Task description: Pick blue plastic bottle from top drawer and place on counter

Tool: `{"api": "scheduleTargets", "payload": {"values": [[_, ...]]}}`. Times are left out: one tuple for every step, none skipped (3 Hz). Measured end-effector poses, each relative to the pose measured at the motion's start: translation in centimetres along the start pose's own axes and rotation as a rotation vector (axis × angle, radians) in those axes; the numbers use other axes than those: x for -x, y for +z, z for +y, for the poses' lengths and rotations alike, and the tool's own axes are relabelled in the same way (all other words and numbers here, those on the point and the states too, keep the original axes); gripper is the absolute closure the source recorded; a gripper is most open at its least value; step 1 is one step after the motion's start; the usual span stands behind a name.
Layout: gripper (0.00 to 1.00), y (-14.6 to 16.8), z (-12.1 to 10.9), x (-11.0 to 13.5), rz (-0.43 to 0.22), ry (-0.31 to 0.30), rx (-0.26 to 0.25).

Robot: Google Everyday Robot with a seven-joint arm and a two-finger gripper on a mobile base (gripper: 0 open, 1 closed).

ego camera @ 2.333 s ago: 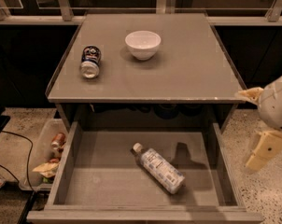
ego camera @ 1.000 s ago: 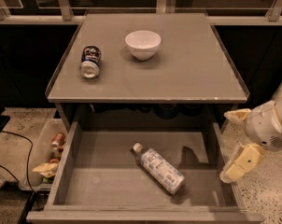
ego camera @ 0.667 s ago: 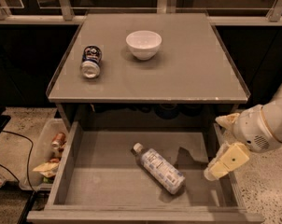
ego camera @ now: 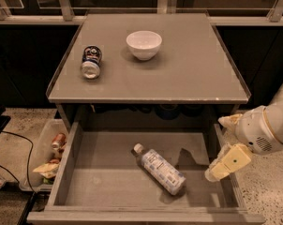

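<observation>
The blue plastic bottle (ego camera: 161, 170) lies on its side in the open top drawer (ego camera: 104, 191), white cap pointing to the back left. My gripper (ego camera: 216, 148) is at the drawer's right wall, to the right of the bottle and apart from it. Its two cream fingers (ego camera: 228, 162) are spread open and hold nothing. The grey counter (ego camera: 188, 74) lies above the drawer.
A blue soda can (ego camera: 91, 62) lies on its side at the counter's left, and a white bowl (ego camera: 144, 44) stands near the middle back. A clear bin (ego camera: 47, 159) with packets sits on the floor to the left of the drawer, next to dark cables.
My gripper has moved left and down, from beside the cabinet's right side to over the drawer's right wall. The bottle, can and bowl have not moved.
</observation>
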State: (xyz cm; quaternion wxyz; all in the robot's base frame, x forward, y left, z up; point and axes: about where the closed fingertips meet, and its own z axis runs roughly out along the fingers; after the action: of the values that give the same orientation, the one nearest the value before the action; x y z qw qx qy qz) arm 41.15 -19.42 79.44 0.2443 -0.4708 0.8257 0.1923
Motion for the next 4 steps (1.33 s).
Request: {"api": "scheduleTargets", "payload": {"values": [[0.00, 1.4, 2.0, 0.4, -0.023, -0.023, -0.048], [0.00, 4.1, 4.0, 1.5, -0.052, 0.018, -0.117], [0.00, 8.9, 5.0, 4.1, -0.080, 0.079, -0.193], [0.00, 8.9, 4.9, 4.2, -0.083, 0.082, -0.198]]}}
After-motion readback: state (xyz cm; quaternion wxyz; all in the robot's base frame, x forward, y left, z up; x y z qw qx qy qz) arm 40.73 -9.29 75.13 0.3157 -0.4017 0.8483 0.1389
